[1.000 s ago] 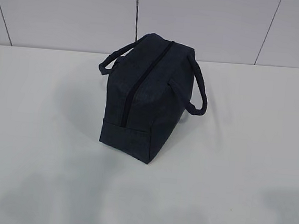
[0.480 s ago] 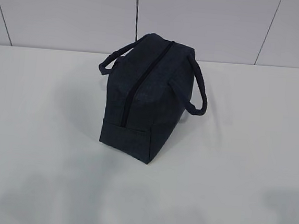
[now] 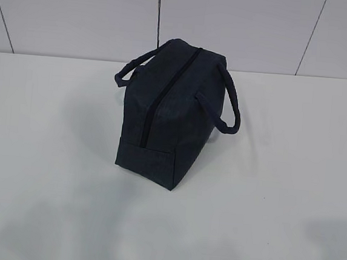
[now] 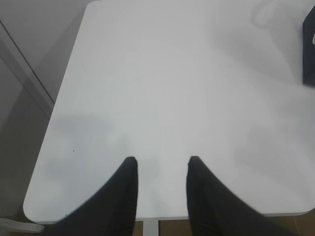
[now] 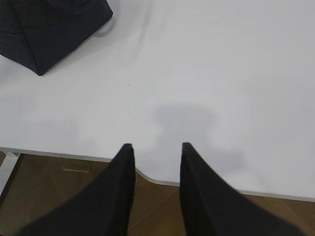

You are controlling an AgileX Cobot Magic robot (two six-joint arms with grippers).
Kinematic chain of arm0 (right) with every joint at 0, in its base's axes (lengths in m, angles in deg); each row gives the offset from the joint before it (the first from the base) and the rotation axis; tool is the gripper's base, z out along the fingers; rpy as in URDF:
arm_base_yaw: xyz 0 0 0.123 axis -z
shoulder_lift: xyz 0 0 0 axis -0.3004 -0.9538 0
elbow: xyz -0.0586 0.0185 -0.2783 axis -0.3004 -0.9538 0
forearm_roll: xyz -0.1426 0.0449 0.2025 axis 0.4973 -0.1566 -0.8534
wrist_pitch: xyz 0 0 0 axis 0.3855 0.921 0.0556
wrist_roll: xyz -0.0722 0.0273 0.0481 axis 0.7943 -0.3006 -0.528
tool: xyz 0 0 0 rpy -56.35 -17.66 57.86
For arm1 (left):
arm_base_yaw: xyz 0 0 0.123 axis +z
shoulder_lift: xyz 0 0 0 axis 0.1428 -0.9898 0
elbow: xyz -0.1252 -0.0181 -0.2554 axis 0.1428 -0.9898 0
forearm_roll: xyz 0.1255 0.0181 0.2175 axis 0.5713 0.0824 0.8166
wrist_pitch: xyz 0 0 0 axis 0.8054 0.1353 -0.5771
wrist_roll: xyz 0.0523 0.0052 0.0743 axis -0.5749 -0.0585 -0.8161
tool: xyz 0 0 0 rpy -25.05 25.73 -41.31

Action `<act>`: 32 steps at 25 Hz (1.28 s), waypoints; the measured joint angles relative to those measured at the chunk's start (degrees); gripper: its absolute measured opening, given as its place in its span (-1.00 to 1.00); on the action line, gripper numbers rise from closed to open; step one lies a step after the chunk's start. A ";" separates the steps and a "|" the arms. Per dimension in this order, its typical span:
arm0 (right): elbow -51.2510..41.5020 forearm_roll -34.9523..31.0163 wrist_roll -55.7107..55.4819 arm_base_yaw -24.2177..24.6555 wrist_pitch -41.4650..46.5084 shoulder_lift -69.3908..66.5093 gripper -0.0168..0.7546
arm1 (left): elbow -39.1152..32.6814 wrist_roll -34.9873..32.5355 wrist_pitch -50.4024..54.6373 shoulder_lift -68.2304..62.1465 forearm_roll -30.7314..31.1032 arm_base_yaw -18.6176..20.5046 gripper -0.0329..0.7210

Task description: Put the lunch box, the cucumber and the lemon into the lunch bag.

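Bag zipped on table, both my grippers parted and empty.

Lunch bag [image 3: 172, 111] stands upright in the centre of the exterior frame on the white table [image 3: 289, 195], zipper [image 3: 168, 90] running closed along its top, 1 loop handle [image 3: 130, 68] drooping to the left and 1 handle [image 3: 231, 108] to the right. My left gripper [image 4: 160, 164] sits at the bottom centre of the left wrist frame, jaws apart with nothing between them, hovering over bare tabletop near the table's front edge; the bag shows only as a dark sliver at the right edge. My right gripper [image 5: 155, 150] is at the bottom centre of the right wrist frame, jaws apart and empty, above the table's edge, bag corner in the upper left. Lunch box, cucumber and lemon: none visible in any view, can't tell where they are.
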 joint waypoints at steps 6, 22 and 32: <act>0.00 0.00 0.00 0.00 0.00 0.00 -0.31 | 0.00 0.00 0.00 0.00 0.00 0.00 -0.28; 0.00 0.00 0.00 0.00 0.00 0.00 -0.31 | 0.00 0.00 0.00 0.00 0.00 0.00 -0.28; 0.00 0.00 0.00 0.00 0.00 0.00 -0.31 | 0.00 0.00 0.00 0.00 0.00 0.00 -0.28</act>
